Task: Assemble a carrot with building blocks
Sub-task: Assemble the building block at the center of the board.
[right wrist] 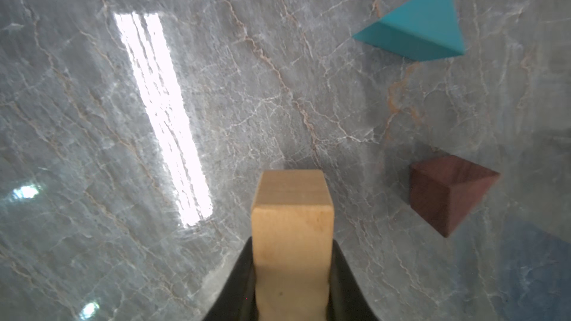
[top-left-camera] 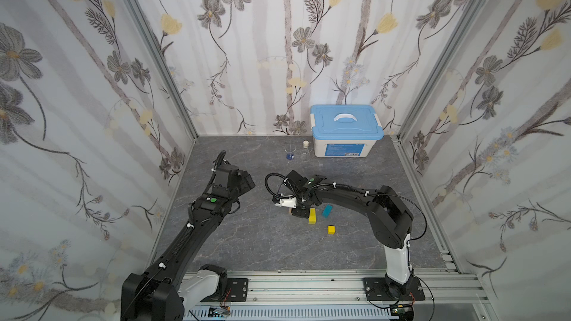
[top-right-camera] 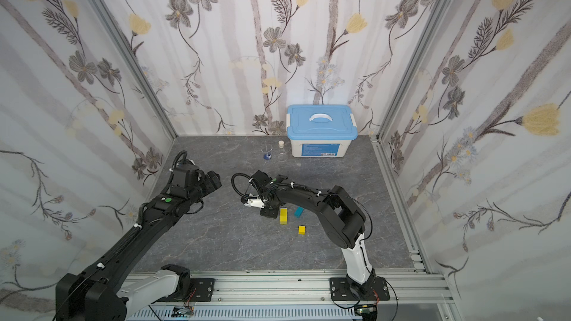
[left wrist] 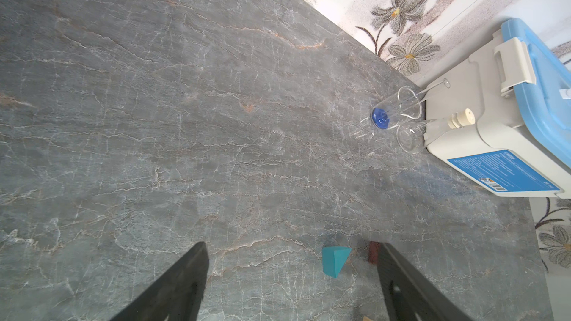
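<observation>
One grey marbled bench (top-left-camera: pixel 247 239) carries everything. Two black arms reach over it from the near rail, the left arm (top-left-camera: pixel 197 230) and the right arm (top-left-camera: pixel 355 199).

One white box (top-left-camera: pixel 346 146) with a blue lid stands at the back, against the wall. Just beside it are two glass vessels: one beaker (top-left-camera: pixel 290 152) with a little blue liquid at the bottom, and one flask (top-left-camera: pixel 305 151) with a pale stopper.

The left claw (left wrist: pixel 292 244) is spread wide and grips nothing; a teal triangle and part of a maroon one show between its two fingers. The right claw (right wrist: pixel 292 242) is down near the middle of the bench, its two fingers pressed flat against the sides of one tan bar (right wrist: pixel 292 208). I cannot tell whether that bar is touching the bench.

Six blocks in all: three bars, two triangles, one cube.
- Bars: the tan one in the right claw; one yellow bar (top-left-camera: pixel 312 216) just beside that claw; one teal bar (top-left-camera: pixel 327 210) near the yellow one, apart from it.
- Triangles: one teal triangle (right wrist: pixel 417 30) and one maroon triangle (right wrist: pixel 448 193), near each other but not touching. The right arm hides both in both top views.
- One yellow cube (top-left-camera: pixel 331 229), alone, nearer the rail than the two loose bars.

No block sits on another.
</observation>
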Controlling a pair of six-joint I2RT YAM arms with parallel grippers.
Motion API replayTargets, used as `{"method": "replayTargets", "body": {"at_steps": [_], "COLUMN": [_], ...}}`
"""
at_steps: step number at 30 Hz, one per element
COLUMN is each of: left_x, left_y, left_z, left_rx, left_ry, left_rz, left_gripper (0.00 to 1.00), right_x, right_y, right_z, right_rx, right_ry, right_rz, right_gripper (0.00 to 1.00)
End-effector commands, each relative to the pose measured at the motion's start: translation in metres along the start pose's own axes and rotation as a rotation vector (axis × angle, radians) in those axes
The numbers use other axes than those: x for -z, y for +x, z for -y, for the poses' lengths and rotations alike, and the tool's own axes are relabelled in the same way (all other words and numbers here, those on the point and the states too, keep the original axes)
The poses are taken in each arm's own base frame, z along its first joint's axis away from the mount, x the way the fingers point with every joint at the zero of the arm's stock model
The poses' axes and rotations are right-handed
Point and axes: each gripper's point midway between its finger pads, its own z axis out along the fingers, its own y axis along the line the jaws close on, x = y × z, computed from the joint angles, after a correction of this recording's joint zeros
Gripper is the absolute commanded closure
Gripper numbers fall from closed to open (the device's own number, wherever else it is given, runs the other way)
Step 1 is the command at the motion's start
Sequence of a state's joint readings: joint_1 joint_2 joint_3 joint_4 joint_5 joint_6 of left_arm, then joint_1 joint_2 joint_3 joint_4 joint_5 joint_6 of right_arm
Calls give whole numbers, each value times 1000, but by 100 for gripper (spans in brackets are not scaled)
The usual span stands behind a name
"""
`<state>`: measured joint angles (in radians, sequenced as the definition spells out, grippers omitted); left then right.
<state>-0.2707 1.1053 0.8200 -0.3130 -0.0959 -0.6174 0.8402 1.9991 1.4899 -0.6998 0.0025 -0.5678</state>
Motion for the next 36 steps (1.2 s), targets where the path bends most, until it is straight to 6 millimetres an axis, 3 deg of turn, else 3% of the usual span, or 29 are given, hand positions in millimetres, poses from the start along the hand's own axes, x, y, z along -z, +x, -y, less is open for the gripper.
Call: {"method": "replayTargets", "body": {"at_steps": [1, 11, 18, 24, 36], "left_x": [-1, -11, -16, -22, -22], "left_y": [-11, -17, -19, -16, -18], "left_z": [7, 17, 24, 27, 31], "left_rx": [32, 37, 30, 23, 13], "left_ry": [17, 23, 30, 31, 34], "left_rz": [42, 40, 44, 31, 38], "left_gripper": [12, 12, 11, 11, 11], "right_x": [8, 20, 23, 12, -12], "right_y": [1, 9, 24, 37, 26], "right_z": [17, 57, 49, 38, 45], "right_rx": [101, 154, 169, 175, 182], "right_ry": [41, 91, 74, 33, -3], "right_rz": [4, 31, 16, -10, -9], "right_gripper": [98, 100, 100, 100, 100]}}
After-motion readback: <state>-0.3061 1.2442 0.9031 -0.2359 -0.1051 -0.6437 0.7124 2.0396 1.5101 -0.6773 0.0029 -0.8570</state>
